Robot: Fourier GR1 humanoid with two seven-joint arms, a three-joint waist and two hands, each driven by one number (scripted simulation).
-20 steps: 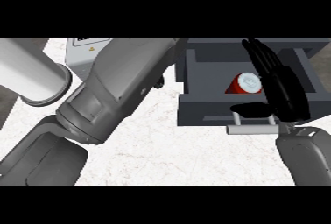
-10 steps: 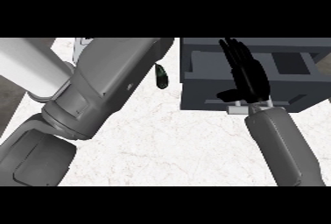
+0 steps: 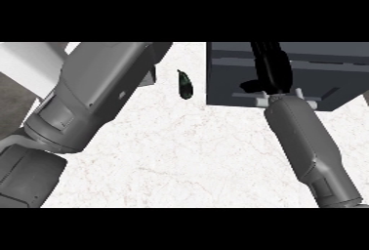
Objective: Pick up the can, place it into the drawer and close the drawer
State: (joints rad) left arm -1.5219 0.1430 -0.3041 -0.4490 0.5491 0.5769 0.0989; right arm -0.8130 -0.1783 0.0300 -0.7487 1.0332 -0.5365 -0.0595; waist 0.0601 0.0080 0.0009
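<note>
Robot hand, right: my right robot hand [image 3: 272, 68] lies against the drawer [image 3: 231, 78], black fingers straight and close together, holding nothing, pointing away from me over the drawer's front face.
Robot hand, left: my left robot hand cannot be made out; only the grey forearm shows, well to the left of the drawer, so I cannot tell how its fingers stand.
Can: I see no can; I judge it sits inside the drawer, hidden.
Can axis: I cannot tell its long axis or which way it points.
Drawer: dark grey box at the far right of the white tabletop [image 3: 187, 156]; its handle [image 3: 263, 97] lies just at my right wrist. It looks mostly pushed in, so I judge closing is the step in hand.
Doing it well: I should keep the fingers flat on the front, push straight along the drawer's travel, not sideways, and stay central beside the handle.
Other: a small dark green object [image 3: 185, 84] lies just left of the drawer.
</note>
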